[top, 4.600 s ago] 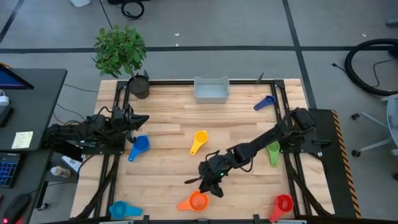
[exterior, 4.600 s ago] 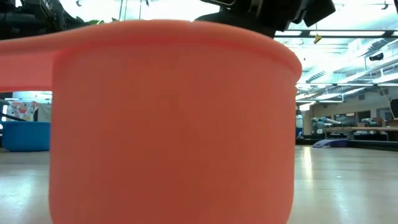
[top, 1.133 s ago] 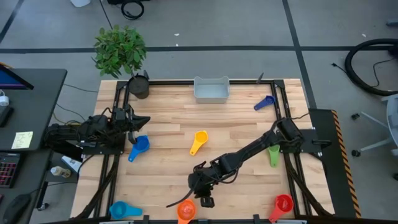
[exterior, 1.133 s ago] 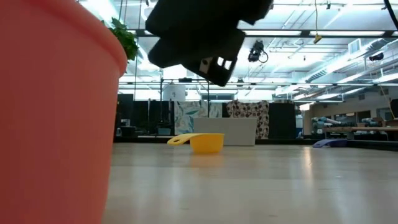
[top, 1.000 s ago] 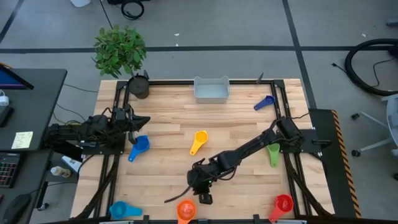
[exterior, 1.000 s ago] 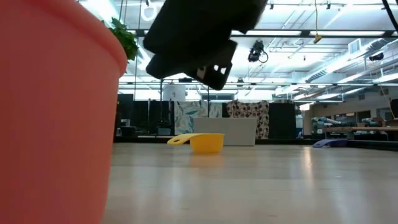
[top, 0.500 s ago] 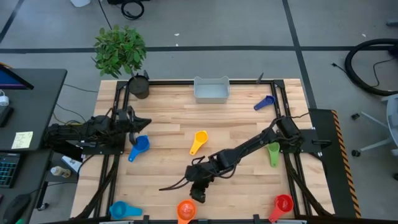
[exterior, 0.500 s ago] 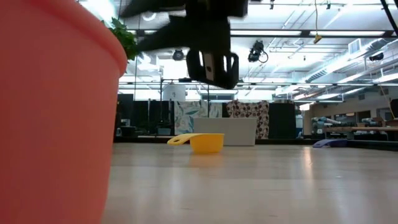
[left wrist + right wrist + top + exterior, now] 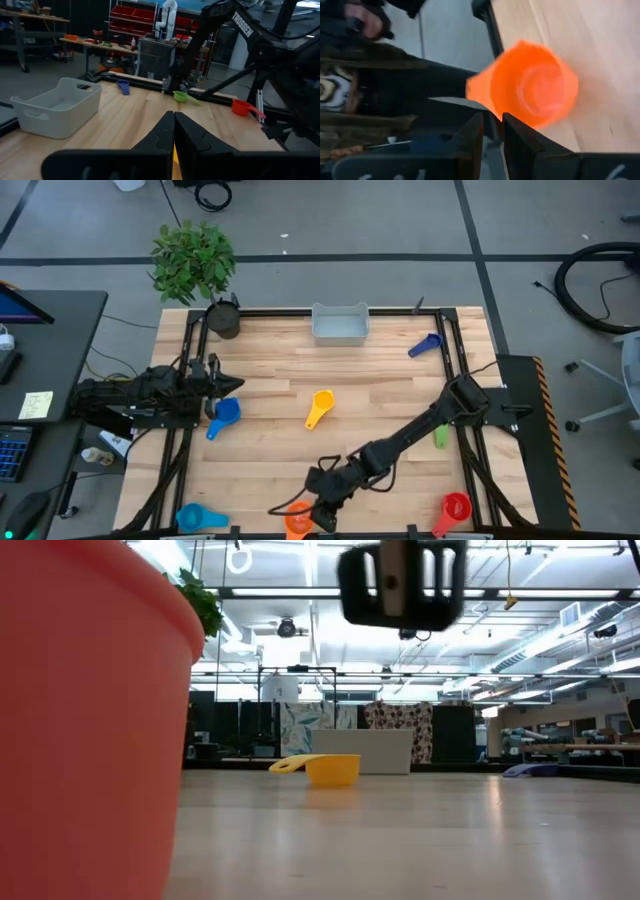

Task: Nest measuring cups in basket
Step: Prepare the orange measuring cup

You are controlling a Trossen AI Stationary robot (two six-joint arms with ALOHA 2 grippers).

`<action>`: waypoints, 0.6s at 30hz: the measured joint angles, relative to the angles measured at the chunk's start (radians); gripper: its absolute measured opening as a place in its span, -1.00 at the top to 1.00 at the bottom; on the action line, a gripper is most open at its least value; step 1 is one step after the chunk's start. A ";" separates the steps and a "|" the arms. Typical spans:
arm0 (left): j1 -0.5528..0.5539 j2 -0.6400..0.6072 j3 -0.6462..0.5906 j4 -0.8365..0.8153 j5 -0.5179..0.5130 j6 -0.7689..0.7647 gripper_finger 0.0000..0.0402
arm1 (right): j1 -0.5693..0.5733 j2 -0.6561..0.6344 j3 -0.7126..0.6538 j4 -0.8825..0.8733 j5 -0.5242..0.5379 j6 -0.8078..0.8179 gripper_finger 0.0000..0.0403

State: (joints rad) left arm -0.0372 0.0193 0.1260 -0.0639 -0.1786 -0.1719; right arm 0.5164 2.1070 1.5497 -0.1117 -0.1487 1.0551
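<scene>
Orange cup (image 9: 535, 85) lies just beyond the right pincer (image 9: 492, 131), seemingly parted and ungripping.

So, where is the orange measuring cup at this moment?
In the high view the orange measuring cup sits at the table's near edge, about midway along it, with the right gripper right beside it.

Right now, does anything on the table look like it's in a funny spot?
Yes. The orange measuring cup sits right at the table's near edge, far from the basket, so close to the low camera that it fills one side of that view. The right gripper hovers beside it.
</scene>
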 joint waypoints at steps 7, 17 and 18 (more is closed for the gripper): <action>0.000 0.000 0.000 0.000 0.000 0.000 0.92 | 0.011 0.001 0.000 -0.025 0.100 -0.028 0.63; 0.000 0.000 0.000 0.000 0.000 0.000 0.92 | 0.012 0.003 -0.001 -0.092 0.083 -0.037 0.63; 0.000 0.000 0.000 0.000 0.000 0.000 0.92 | 0.012 0.003 -0.001 -0.092 0.082 -0.037 0.63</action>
State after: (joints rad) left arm -0.0371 0.0193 0.1261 -0.0635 -0.1783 -0.1720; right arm 0.5285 2.1098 1.5490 -0.2038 -0.0670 1.0183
